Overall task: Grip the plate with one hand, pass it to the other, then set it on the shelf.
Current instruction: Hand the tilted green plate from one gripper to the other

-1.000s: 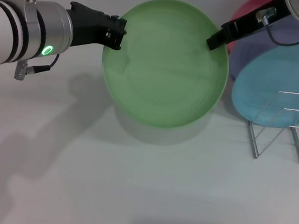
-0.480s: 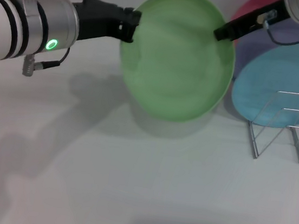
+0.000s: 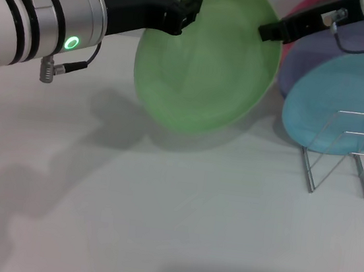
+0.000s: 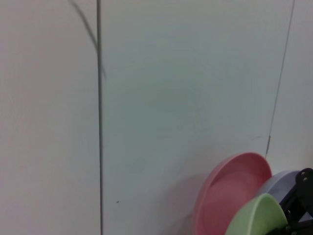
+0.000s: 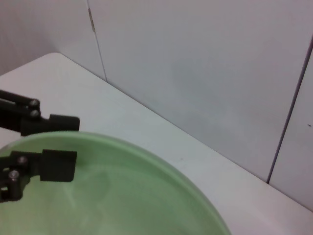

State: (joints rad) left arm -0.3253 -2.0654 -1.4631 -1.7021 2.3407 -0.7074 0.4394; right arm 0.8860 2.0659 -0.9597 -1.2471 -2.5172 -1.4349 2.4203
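Left gripper (image 3: 187, 10): pinched on the plate's (image 3: 204, 62) near-left rim; the right wrist view shows one of the right gripper's pads lying on the inner face and another above the edge.
Right gripper (image 3: 269, 32): its tip sits at the plate's opposite rim; it is clamped.
Plate: up off the desk (image 3: 157, 226), tilted, hanging between the two grippers, its shadow on the desk beneath.
Progress: pick-up looks done, and we're right at the hand-over, both grippers on or at the rim.
Left to do: as I read it, the right side must keep its hold, the left must let go, then the plate travels to the rack (image 3: 346, 153), which stands on the right with the other plates in it.
Plates, counted: four — one green, one blue (image 3: 347, 90), one lavender (image 3: 324, 57), one pink (image 4: 230, 188).
Racks: one.
Grippers: two, both at work.
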